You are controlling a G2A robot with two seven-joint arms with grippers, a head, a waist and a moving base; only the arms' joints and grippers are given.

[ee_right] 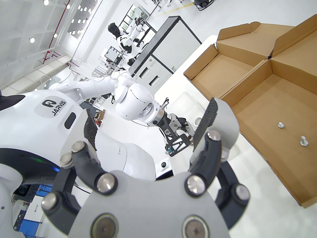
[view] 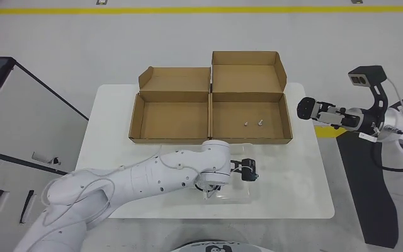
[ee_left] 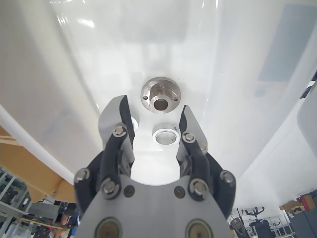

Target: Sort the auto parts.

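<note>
Left claw (ee_left: 154, 103) gapes empty above flange (ee_left: 161, 92) and ring (ee_left: 165, 136) (right claw (ee_right: 149, 106) open too).

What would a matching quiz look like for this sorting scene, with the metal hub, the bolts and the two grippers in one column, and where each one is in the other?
Things:
1. flanged hub
2. bolts
3. left gripper
4. right gripper

Places or states:
A. at the right edge of the table, open, holding nothing
B. in the clear tray, bore facing up
C. on the floor of the right cardboard box
D. over the clear tray, open, a finger on each side of the hub

Pairs: 1-B, 2-C, 3-D, 4-A.
</note>
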